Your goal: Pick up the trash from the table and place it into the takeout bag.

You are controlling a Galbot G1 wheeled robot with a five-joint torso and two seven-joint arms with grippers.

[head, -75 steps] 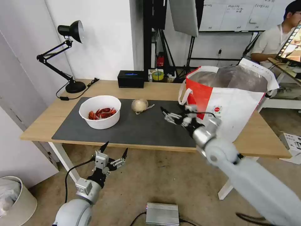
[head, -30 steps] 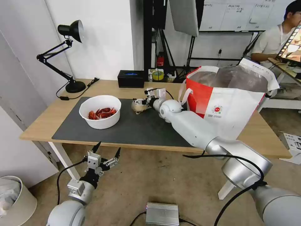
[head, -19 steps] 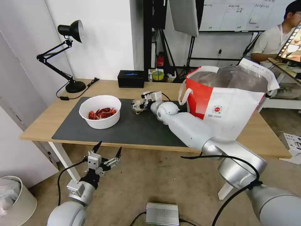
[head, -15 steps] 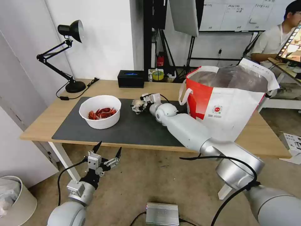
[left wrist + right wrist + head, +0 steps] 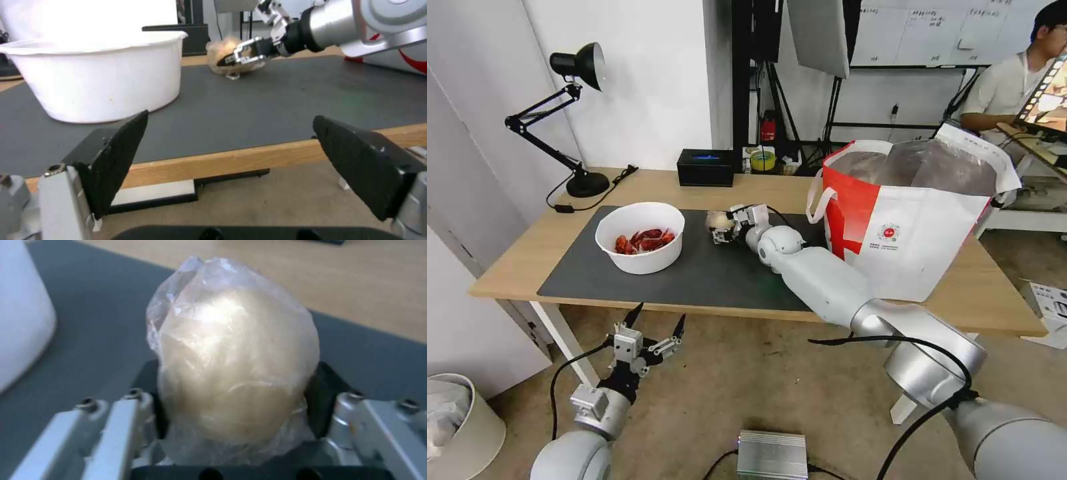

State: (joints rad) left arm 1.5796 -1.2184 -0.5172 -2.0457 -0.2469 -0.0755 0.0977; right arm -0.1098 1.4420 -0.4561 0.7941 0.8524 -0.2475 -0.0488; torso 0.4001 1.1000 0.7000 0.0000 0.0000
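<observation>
A beige lump of trash (image 5: 716,219) wrapped in clear plastic lies mid-mat on the table (image 5: 520,263). My right gripper (image 5: 724,227) is closing on it; dark fingers (image 5: 327,396) press both sides of the lump (image 5: 236,366). The left wrist view shows that grip (image 5: 242,56) and the lump (image 5: 222,48) from the side. The white bowl (image 5: 640,239) of red crayfish shells stands left of it on the dark mat (image 5: 694,273). The red-and-white takeout bag (image 5: 914,213) stands open at the right. My left gripper (image 5: 652,330) hangs open below the table's front edge, also seen as (image 5: 230,118).
A black desk lamp (image 5: 577,113) stands at the back left corner and a black tissue box (image 5: 706,167) at the back edge. On the floor are a pale bin (image 5: 454,420) at the left and a silver box (image 5: 772,455) near my base.
My right arm swung left from beside the bag to the beige lump and its fingers are coming together on it. The left gripper shifted slightly sideways.
</observation>
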